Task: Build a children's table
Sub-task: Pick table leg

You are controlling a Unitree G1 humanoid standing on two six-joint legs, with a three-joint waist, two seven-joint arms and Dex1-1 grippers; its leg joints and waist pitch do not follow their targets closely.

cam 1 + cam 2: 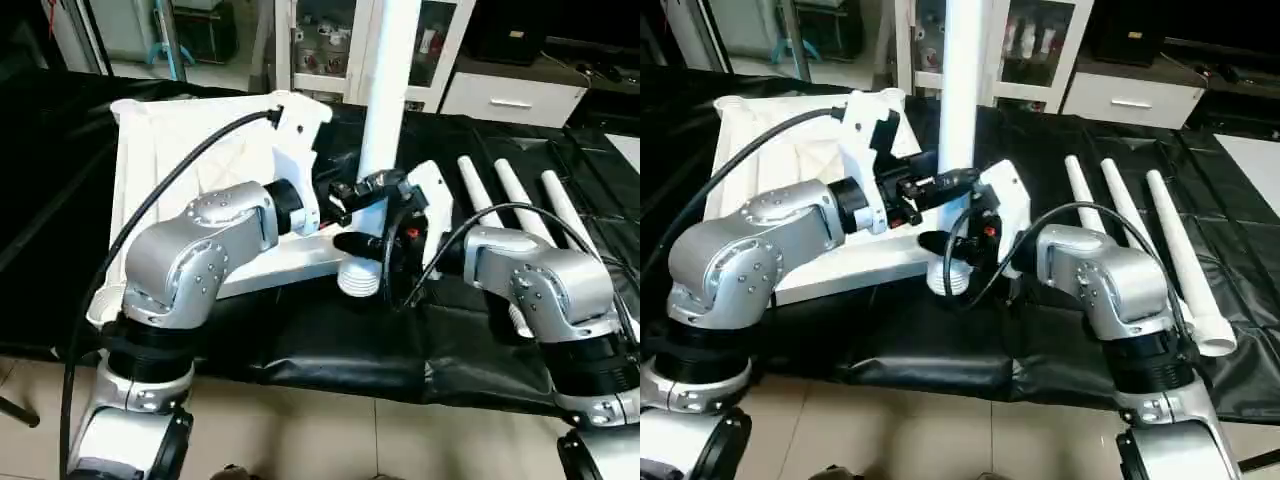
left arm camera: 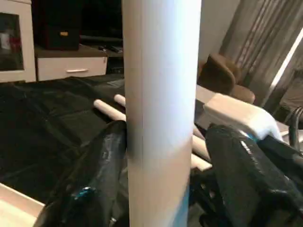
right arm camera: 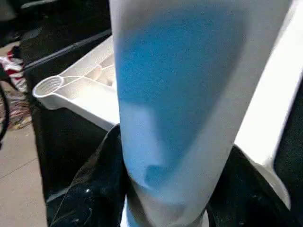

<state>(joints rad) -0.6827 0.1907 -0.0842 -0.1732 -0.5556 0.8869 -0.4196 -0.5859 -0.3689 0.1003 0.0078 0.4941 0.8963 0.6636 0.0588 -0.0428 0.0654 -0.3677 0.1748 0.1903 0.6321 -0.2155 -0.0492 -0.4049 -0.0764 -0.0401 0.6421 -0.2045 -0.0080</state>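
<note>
On a table draped in black cloth (image 1: 300,350), the white tabletop (image 1: 170,150) is lying underside up at left, and one tube leg (image 1: 385,90) is being held upright in the air, long axis vertical. The left gripper (image 1: 362,187) is opening its fingers (image 2: 90,189) around the leg above the right gripper (image 1: 362,243), whose fingers are hugging it. Three more legs (image 1: 520,205) are lying side by side at right, pointing away from the robot.
</note>
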